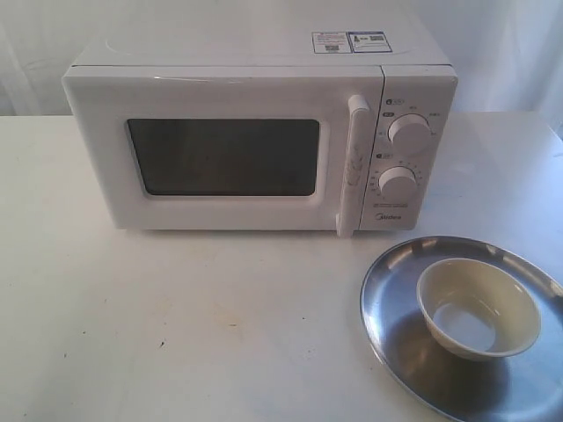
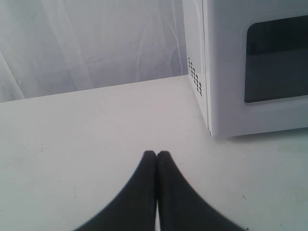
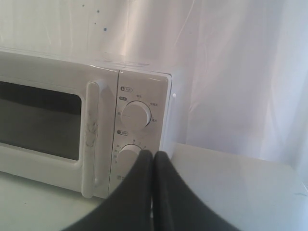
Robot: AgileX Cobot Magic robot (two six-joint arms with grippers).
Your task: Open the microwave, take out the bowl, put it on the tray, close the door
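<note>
Seeing a white table [image 1: 176,334] carrying everything. Finding the microwave [image 1: 246,61] standing toward the back, the door [image 1: 224,156] lying flush and closed, its bar handle [image 1: 356,167] standing upright beside two round knobs [image 1: 409,132]. Noting the tray [image 1: 396,294] lying on the table before the knob side. Spotting the bowl [image 1: 478,308] sitting upright inside the tray, empty. Watching the left gripper [image 2: 157,154] hovering over the table near the microwave's front corner farthest from the knobs, fingertips pressing together, gripping nothing. Catching the right gripper [image 3: 153,154] hanging before the knobs, likewise pinched closed and empty.
</note>
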